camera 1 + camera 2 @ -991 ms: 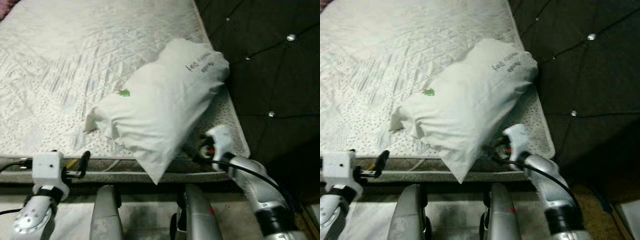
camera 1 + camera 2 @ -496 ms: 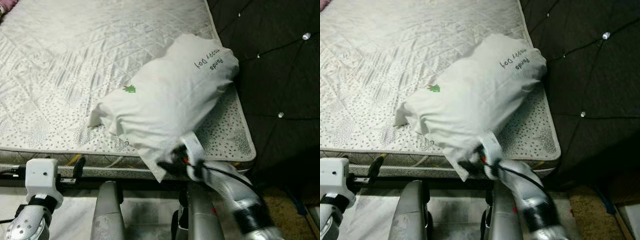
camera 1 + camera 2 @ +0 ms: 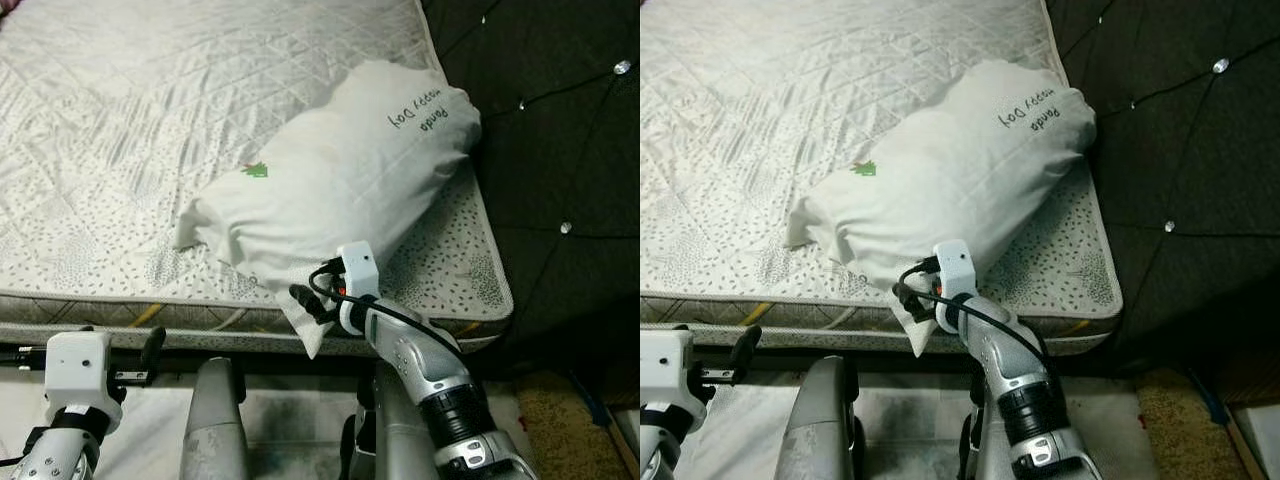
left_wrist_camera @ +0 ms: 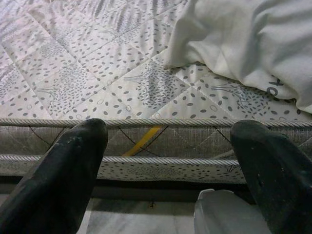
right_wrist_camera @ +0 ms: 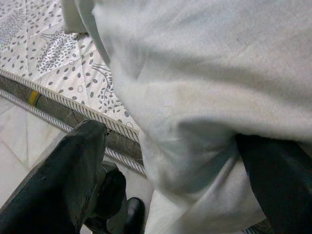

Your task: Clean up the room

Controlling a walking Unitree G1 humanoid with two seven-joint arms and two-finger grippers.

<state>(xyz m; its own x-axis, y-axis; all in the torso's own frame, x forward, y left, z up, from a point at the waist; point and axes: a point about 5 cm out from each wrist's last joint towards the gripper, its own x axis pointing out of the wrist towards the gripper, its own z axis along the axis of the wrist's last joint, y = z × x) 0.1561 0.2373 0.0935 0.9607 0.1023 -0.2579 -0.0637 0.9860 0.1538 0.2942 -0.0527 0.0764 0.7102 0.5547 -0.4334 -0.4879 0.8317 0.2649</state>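
Right gripper (image 3: 300,300) had swung in, jaws spread around the white stuffed pillow's (image 3: 340,185) overhanging corner, seemingly ungripped; tidying barely begun.

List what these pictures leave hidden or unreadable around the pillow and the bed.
- Pillow: its underside and near corner, hidden in the head views by the right gripper and wrist.
- Pillow's printed words: readable, 'Panda' and 'Happy Day'.
- Mattress: far end and left side cut off by the picture edges.
- Floor right of the bed: too dark.
- Left gripper: open, apart from the mattress.
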